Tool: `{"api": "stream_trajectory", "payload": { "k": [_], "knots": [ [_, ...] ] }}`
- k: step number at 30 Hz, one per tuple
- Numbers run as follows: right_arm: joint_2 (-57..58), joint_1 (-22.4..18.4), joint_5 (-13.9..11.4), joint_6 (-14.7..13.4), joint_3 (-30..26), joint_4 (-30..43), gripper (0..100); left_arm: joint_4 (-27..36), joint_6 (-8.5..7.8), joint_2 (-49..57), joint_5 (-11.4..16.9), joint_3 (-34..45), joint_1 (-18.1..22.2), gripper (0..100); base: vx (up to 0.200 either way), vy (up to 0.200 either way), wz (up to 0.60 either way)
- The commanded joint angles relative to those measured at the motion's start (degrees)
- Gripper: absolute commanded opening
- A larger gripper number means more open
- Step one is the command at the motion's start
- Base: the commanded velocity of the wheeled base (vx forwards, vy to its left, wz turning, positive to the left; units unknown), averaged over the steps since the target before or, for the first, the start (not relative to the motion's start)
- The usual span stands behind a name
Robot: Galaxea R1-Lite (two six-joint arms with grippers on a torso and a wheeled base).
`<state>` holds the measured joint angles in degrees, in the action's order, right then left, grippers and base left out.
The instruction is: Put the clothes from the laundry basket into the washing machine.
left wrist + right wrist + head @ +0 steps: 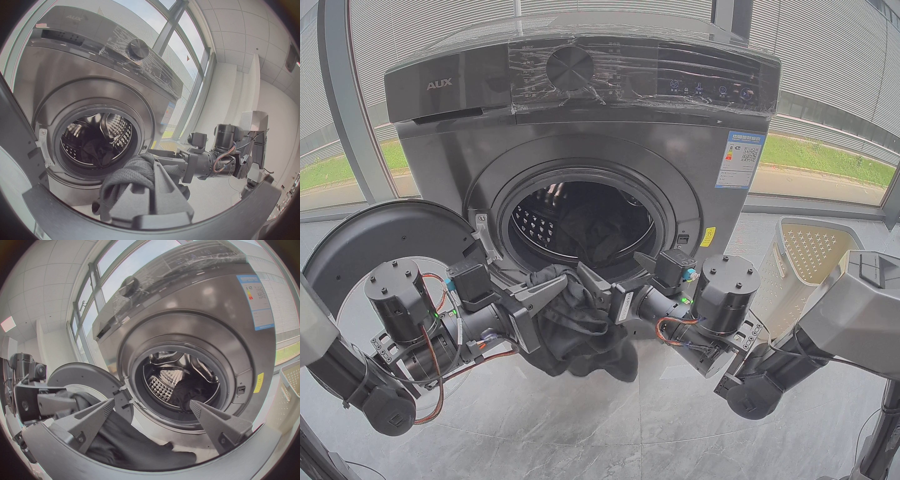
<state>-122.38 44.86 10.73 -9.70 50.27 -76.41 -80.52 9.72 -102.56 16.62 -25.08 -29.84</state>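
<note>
Hanging from left claw point(553, 289), pinched tight, dark garment point(581, 340) was just before washer point(700, 181) mouth, lined up for drop-in; right claw point(150, 402) gaped wide, empty, beside it, prob as guide

L arm point(400, 312) and R arm point(725, 300) are bent inward with wrists approx level, claws facing each other at centre. L claw point(553, 287) clamped on dark cloth point(581, 337). R claw point(607, 262) fingers spread wide, one tip by the cloth.
</note>
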Motion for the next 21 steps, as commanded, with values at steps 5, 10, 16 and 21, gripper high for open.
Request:
{"api": "stream_trajectory", "payload": {
  "k": [5, 10, 16, 21],
  "knots": [
    [-0.5, -3.7, 0.3, 0.4, -3.2, 0.9, 100, -0.4, 0.39, -1.5, -1.9, -3.1, 2.5, 0, 0.0, 0.0, 0.0],
    [-0.6, -4.3, 0.3, 0.5, -6.3, 1.1, 100, -0.4, 1.36, -1.5, -3.2, -4.3, 2.4, 0, 0.0, 0.0, 0.0],
    [-1.7, -4.9, -1.1, 0.5, -8.4, 2.3, 100, -0.5, 1.89, -1.4, -3.1, -4.5, 2.5, 0, 0.0, 0.0, 0.0],
    [-3.8, -4.8, -1.9, 0.3, -9.0, 2.5, 100, -1.1, 2.15, -1.3, -3.1, -4.5, 2.5, 0, 0.0, 0.0, 0.0]
  ]
}}
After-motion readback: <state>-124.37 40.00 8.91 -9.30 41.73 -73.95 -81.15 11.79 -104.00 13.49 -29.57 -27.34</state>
